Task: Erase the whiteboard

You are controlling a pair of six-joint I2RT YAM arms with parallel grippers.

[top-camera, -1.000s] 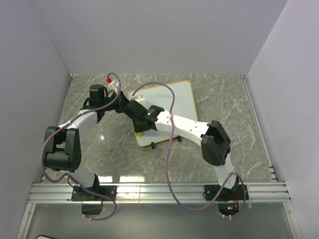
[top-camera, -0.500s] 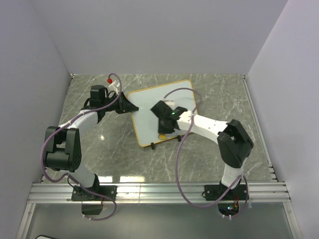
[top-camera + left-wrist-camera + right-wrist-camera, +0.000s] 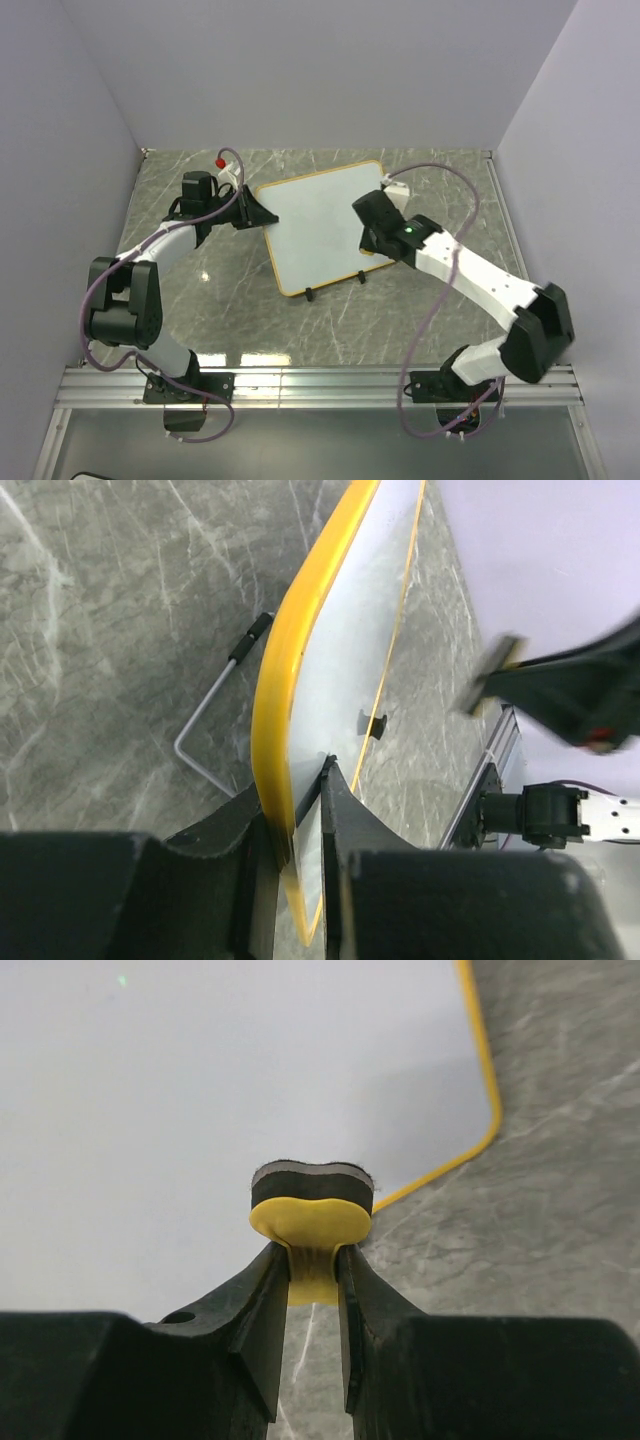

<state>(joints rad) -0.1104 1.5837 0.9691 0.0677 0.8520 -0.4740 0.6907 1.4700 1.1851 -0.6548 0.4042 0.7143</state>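
The whiteboard (image 3: 320, 225), white with a thin yellow-orange frame, lies tilted at the table's middle; its surface looks blank. My left gripper (image 3: 258, 214) is shut on the board's left edge; the left wrist view shows the yellow frame (image 3: 285, 680) pinched between the black jaws. My right gripper (image 3: 372, 240) is at the board's right edge, shut on the yellow bone-shaped eraser (image 3: 310, 1222), whose black felt pad rests at the white surface near the board's corner. Two black clip feet (image 3: 311, 295) show at the board's near edge.
The grey marble table (image 3: 430, 190) is walled in by white panels. A metal rail (image 3: 320, 385) runs along the near edge by the arm bases. A wire stand leg (image 3: 205, 730) lies under the board. A red-tipped object (image 3: 220, 160) sits at the back left.
My right gripper swept with the eraser from the board's left side across to its right edge. The left gripper kept its hold and did not move.
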